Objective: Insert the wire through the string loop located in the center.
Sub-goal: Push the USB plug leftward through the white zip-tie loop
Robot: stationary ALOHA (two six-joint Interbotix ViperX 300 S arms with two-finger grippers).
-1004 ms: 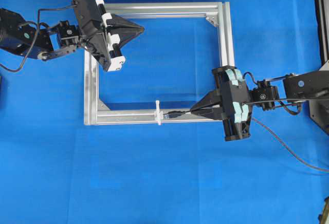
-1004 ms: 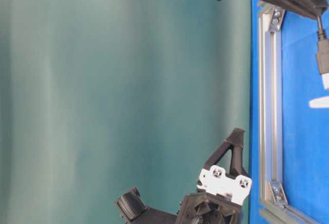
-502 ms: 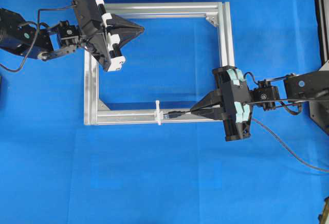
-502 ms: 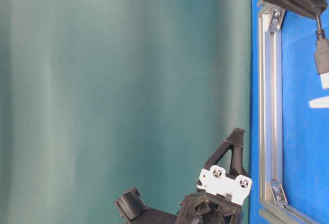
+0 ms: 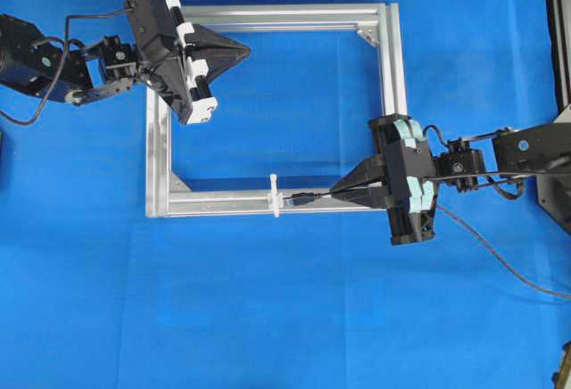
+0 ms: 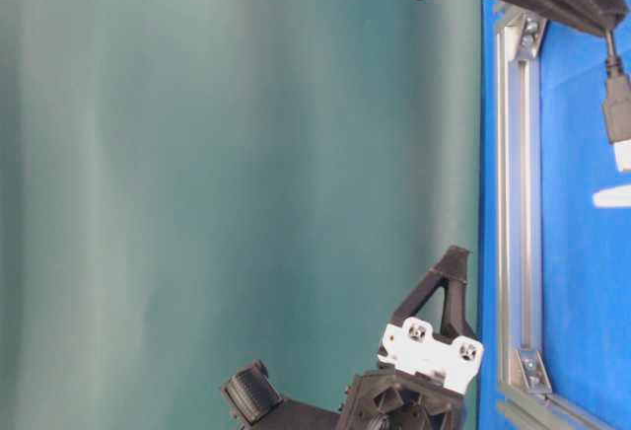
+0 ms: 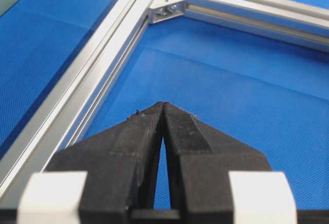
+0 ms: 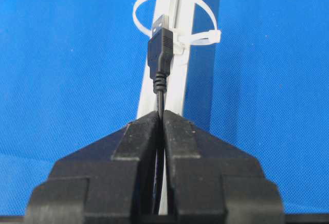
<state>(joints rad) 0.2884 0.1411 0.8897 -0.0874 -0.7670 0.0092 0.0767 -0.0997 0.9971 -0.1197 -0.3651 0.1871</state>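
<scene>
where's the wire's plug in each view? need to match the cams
Overhead: plug just right of the string loop, over the aluminium frame's bottom bar.
Table-level: plug at the right edge, upper part, above the white loop.
Left wrist: not in it.
Right wrist: plug top centre, tip at the loop.
Shared landmark: the aluminium frame.

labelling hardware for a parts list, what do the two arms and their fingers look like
Both arms are black, with loose black cables looped near the wrists. The left gripper has black wedge-shaped fingers tapering to a point, on a body with white blocks. The right gripper has the same black fingers, but pale teal blocks.
</scene>
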